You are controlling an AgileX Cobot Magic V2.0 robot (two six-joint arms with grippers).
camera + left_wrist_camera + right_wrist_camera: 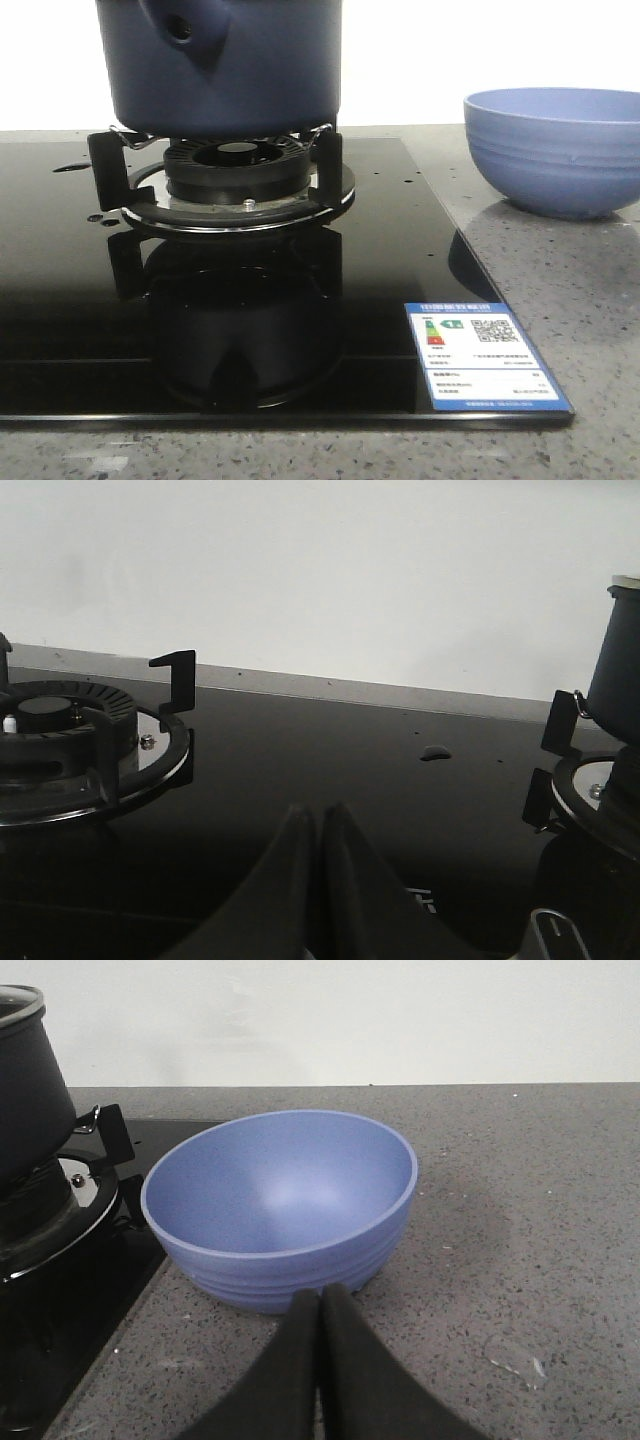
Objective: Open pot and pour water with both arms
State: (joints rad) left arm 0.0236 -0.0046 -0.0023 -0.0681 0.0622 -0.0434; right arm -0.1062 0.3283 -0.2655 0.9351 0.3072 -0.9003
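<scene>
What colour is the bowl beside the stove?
Light blue bowl, ribbed outside; clearest in the right wrist view.

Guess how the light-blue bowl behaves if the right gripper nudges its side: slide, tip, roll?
The bowl looks rigid, probably ceramic or hard plastic. Wide and low, it seems unlikely to tip. Empty inside, so probably light, and it may slide on the smooth speckled counter. The right gripper is shut, close to its ribbed wall.
</scene>
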